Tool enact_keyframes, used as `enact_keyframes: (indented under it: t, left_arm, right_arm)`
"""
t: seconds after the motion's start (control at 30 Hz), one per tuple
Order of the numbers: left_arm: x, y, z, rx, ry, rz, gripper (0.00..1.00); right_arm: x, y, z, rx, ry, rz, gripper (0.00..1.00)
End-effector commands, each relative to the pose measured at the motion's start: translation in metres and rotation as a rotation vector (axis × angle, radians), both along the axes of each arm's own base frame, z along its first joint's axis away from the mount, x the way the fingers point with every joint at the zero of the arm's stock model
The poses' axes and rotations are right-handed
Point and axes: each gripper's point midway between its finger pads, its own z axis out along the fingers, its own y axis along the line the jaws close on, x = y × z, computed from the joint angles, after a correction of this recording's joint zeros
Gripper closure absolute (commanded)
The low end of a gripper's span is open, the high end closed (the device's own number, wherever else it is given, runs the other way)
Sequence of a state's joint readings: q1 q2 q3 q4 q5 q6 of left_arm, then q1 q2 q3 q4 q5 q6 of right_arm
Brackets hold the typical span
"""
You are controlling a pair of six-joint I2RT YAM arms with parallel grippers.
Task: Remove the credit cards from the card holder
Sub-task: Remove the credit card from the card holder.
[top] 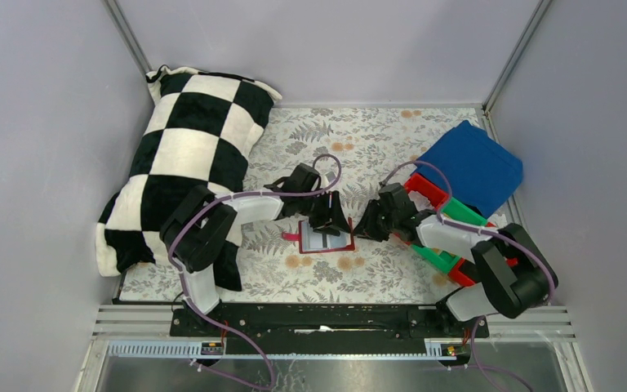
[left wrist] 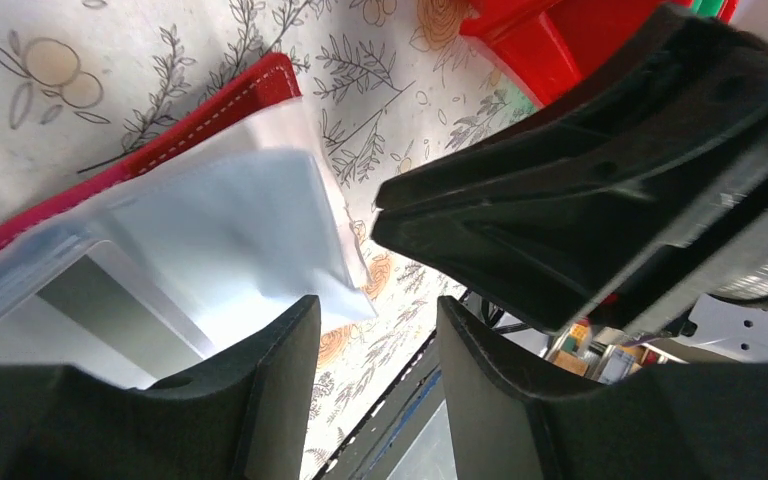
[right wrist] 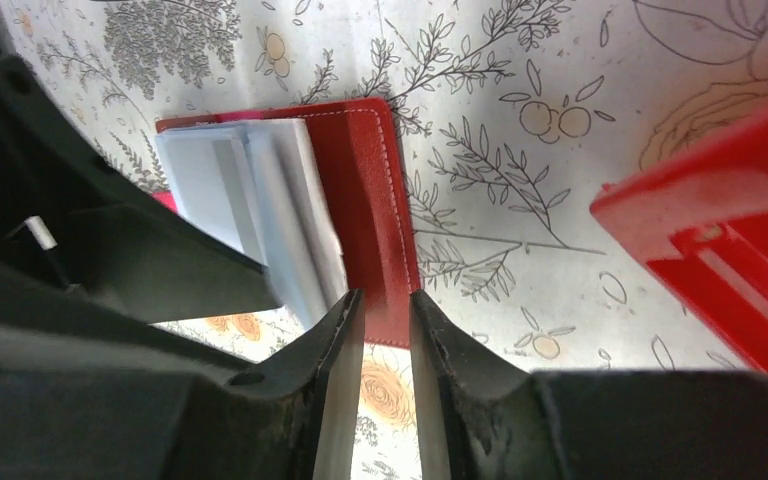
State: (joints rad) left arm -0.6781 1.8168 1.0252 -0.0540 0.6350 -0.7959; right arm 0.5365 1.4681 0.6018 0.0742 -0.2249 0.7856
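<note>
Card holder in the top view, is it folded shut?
No, the card holder lies open on the floral table cover, its pale inside facing up.

1 card holder (top: 326, 242), 1 pillow (top: 181, 155)

No legible text, seemingly.

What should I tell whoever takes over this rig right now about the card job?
Left end effector: open, over the card holder, holding nothing.
Right end effector: jaws slightly apart at the holder's red edge, no grip visible.
Card holder lies open on the floral tablecloth, credit cards inside.
Done: holder open. Left: pull out the cards; none is out yet.
</note>
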Motion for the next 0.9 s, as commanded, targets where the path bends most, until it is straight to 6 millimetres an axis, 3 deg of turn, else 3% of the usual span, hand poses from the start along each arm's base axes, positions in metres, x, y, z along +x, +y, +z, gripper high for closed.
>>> enact_keyframes:
  t: [0.0, 0.07, 0.17, 0.33, 0.43, 0.6, 0.7, 0.87]
  left_arm:
    - [0.0, -0.013, 0.012, -0.06, -0.012, -0.026, 0.49]
    - [0.0, -0.015, 0.02, -0.077, -0.014, -0.031, 0.49]
    - [-0.001, -0.024, 0.05, -0.185, -0.068, -0.082, 0.49]
    - [0.001, -0.017, 0.084, -0.246, -0.141, -0.096, 0.49]
    - [0.012, 0.007, 0.067, -0.172, -0.103, -0.01, 0.51]
    - [0.021, 0.045, 0.03, -0.029, -0.053, 0.105, 0.58]
    - [0.025, 0.062, 0.015, 0.055, -0.061, 0.163, 0.62]
    - [0.023, 0.078, -0.006, 0.156, -0.056, 0.177, 0.65]
  right_arm:
    - [0.003, -0.011, 0.019, -0.047, -0.057, -0.029, 0.69]
    - [0.001, -0.021, 0.022, -0.089, -0.062, -0.047, 0.69]
    - [0.005, -0.033, 0.036, -0.131, -0.107, -0.08, 0.69]
    - [0.013, -0.027, 0.066, -0.089, -0.186, -0.063, 0.69]
    - [0.015, -0.013, 0.075, -0.033, -0.195, -0.042, 0.71]
    - [0.016, 0.039, 0.094, 0.106, -0.234, 0.071, 0.73]
    - [0.014, 0.061, 0.087, 0.143, -0.192, 0.116, 0.73]
    - [0.013, 0.075, 0.067, 0.162, -0.132, 0.136, 0.74]
